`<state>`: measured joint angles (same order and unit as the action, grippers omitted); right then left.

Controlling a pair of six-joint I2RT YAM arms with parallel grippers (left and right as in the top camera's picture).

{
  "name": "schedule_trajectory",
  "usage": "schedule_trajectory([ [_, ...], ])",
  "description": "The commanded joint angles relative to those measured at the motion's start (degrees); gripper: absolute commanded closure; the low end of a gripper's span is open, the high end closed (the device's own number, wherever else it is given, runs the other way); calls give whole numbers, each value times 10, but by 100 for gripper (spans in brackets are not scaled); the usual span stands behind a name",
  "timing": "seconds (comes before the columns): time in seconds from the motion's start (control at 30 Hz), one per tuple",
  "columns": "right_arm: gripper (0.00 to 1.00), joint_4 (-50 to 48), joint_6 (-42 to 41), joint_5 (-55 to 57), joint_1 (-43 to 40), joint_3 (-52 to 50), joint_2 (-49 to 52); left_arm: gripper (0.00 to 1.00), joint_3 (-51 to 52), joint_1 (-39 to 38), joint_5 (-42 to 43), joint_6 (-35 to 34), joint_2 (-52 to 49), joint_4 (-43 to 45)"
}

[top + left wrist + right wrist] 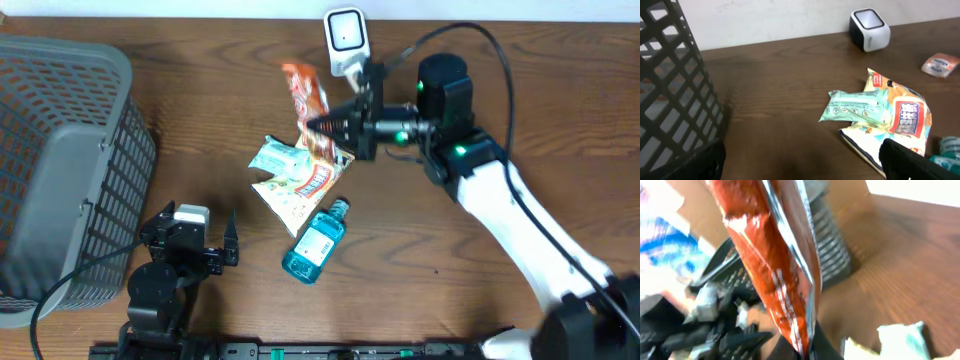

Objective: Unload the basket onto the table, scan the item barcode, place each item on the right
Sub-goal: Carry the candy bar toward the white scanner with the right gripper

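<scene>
Right wrist view's all smeared, orange packet (775,280) print unreadable; basket (128,150) runs off the left edge overhead.

No legible text, red print on the snack bag (900,125), perhaps Chinese characters, too blurred

The right arm (500,200) reaches from the near right corner diagonally up and left over the surface, its white link ending in a black wrist with green lights lit. The right claw (316,126) points left, level with the surface, its jaws pressed together on the middle of an orange packet (305,92), which is held up off the surface. The left arm (155,295) sits folded low at the near left edge. The left claw (190,242) is spread wide with nothing between its fingers (910,160), which show dark at both bottom corners of the left wrist view.
</scene>
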<state>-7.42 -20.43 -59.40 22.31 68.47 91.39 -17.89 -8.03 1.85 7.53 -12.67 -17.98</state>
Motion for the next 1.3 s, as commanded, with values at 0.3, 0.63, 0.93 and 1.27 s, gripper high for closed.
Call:
schedule_trajectory([
  [0.3,99,-335,-330,14,-93,62,244,2,1,0,7,-1,1,0],
  [0.63,99,-267,-354,9,-106,321,435,2,1,0,7,-1,1,0],
  [0.93,99,-223,-366,40,-118,419,546,2,1,0,7,-1,1,0],
  [1.27,99,-195,-346,55,-122,425,572,2,1,0,7,-1,1,0],
])
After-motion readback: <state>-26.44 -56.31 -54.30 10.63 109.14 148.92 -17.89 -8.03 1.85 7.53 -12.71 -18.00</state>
